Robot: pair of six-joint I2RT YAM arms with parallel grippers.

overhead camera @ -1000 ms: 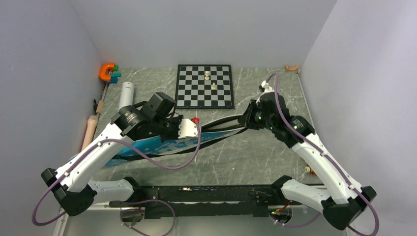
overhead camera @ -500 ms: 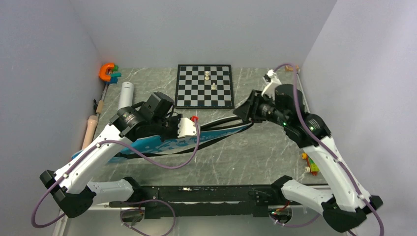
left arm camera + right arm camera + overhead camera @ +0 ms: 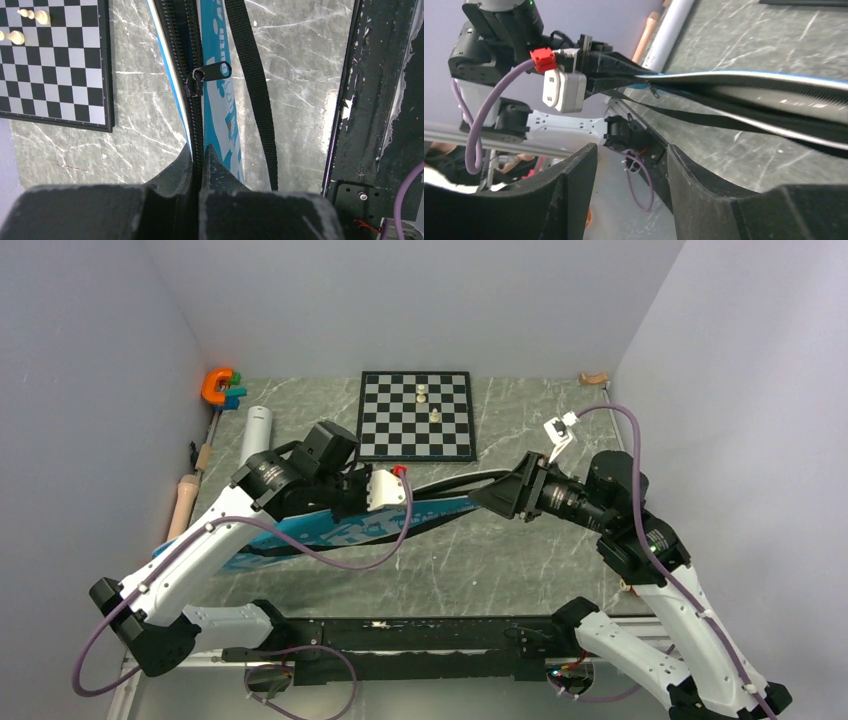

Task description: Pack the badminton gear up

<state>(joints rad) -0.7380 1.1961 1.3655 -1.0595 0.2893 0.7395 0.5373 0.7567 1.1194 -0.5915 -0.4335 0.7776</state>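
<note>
**A:** Left side, what's going on?

**B:** My left jaws are clamping together on the zipper edge of the blue bag (image 3: 222,115), holding it edge-up over the counter (image 3: 500,550), with the black strap (image 3: 255,90) trailing alongside.

**A:** And the right?

**B:** My right jaws are standing apart, gripping nothing, facing the bag's narrow end. The white tube (image 3: 256,435) is lying on the counter's left side.

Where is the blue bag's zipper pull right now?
Left wrist view: the zipper pull lies on the blue bag just ahead of the left gripper, between the chessboard on the picture's left and the black strap on its right.
</note>
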